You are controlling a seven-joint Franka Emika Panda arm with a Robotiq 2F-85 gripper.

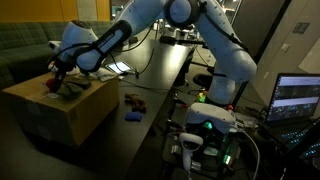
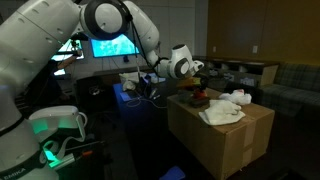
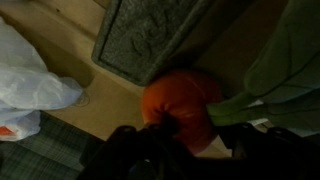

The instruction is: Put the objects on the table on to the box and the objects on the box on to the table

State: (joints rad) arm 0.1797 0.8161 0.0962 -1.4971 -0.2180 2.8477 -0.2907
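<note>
Over the top of the cardboard box [image 1: 60,115], your gripper [image 1: 60,73] hangs low at the end of the outstretched white arm, which reaches across from its base at the near side of the dark table [image 1: 160,75]. In the wrist view the fingers are only a dark blur along the bottom edge, so you cannot tell how far they are spread. The near part of a round orange object shows between them.

Partly between the fingers in the wrist view sits this round orange object [image 3: 180,100] on the box top. It touches the near edge of a grey textured slab [image 3: 165,35]. A green item [image 3: 285,65] lies to the right of the orange object, with a stalk-like part running in beside it. A white plastic bag [image 3: 30,80] lies to the left, apart from the orange object. In an exterior view a separate white cloth [image 2: 225,108] spreads over the near part of the box top, with the reddish-orange piece just beyond it, under the gripper.

On the table, right of the box in an exterior view, lie a small blue object [image 1: 133,115] and, a little farther back, a dark reddish object [image 1: 133,99]; the two are near each other but apart. A lit laptop [image 1: 298,100] stands at the right end.
</note>
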